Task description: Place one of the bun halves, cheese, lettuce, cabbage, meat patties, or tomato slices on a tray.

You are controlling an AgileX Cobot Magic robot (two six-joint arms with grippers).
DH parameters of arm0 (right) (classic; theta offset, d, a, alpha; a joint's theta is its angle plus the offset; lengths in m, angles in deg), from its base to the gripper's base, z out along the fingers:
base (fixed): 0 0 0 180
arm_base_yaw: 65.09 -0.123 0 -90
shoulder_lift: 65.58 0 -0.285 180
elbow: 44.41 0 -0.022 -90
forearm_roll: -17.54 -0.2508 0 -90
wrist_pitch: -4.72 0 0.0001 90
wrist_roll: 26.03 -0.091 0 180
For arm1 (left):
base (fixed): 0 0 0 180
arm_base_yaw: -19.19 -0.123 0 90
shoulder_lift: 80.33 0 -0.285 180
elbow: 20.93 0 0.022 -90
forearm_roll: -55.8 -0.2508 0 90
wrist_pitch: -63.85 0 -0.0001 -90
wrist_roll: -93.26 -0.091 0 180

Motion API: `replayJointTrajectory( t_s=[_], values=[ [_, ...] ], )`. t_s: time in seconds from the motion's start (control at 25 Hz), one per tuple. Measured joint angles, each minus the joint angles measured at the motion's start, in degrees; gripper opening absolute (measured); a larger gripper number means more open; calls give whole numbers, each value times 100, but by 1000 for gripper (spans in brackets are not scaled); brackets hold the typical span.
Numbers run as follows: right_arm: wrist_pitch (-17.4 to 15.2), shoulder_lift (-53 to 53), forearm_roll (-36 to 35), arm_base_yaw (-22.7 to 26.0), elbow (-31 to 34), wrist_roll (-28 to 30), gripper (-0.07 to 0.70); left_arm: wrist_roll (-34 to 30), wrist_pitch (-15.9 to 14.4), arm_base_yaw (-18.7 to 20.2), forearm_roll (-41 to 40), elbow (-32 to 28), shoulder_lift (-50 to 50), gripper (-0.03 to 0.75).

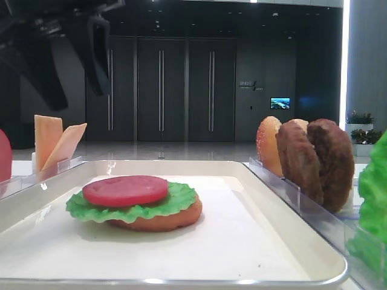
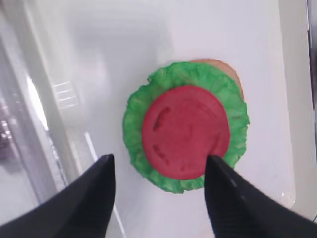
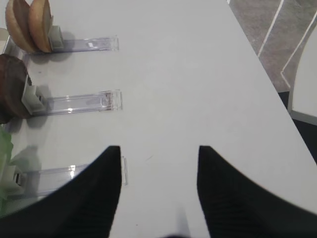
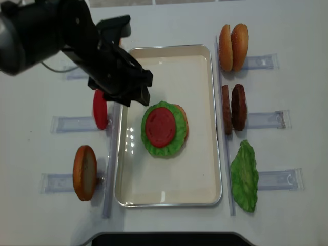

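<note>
Looking at the tray (image 4: 200, 169), I see one stack on its liner, a bit above centre: bun half (image 1: 158, 220) at the bottom, lettuce (image 4: 177, 134) on it, tomato slice (image 4: 161, 126) on top, lying flat. In the low ext view the slice sits inside the leaf's ruffled edge, leaf overhanging the bun. Rest of the liner is bare, esp the near half. Clear racks flank both long sides: right side has two bun halves (image 4: 233, 47) upright, two meat patties (image 4: 233, 108) upright, a loose green leaf (image 4: 244, 176). Left side has a standing tomato slice (image 4: 100, 109) and a bun half (image 4: 84, 172); cheese (image 1: 53, 144) shows only in the low view, tilted in its rack.

Left gripper (image 2: 159, 163) hangs over the tray's left rim, fingers apart w/ nothing between them. In its wrist cam the tomato lies just ahead of the tips, right finger (image 2: 237, 198) overlapping the leaf's edge; can't tell if touching. Right gripper (image 3: 158, 153) is over bare table beside the racks, fingers wide, holding nothing
</note>
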Motion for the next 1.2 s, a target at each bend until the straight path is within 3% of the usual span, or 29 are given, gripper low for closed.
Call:
replayJointTrajectory(
  t_s=[0.16, 0.44, 0.6, 0.76, 0.88, 1.0, 1.2],
  values=[
    [0, 0, 0, 0, 0, 0, 339, 746, -603, 0, -747, 349, -40, 439],
    [0, 0, 0, 0, 0, 0, 337, 1129, -1051, -92, -1380, 674, -40, 483],
    [0, 0, 0, 0, 0, 0, 337, 950, -1503, -825, -1541, 1197, -40, 517],
    [0, 0, 0, 0, 0, 0, 335, 645, -2004, -1713, -1929, 1351, -40, 520],
    [0, 0, 0, 0, 0, 0, 333, 499, -2196, -2022, -2294, 1353, -47, 520],
    [0, 0, 0, 0, 0, 0, 330, 455, -2202, -2050, -2523, 1194, -209, 520],
    [0, 0, 0, 0, 0, 0, 328, 449, -2163, -2050, -2581, -16, -1341, 521]
  ],
)
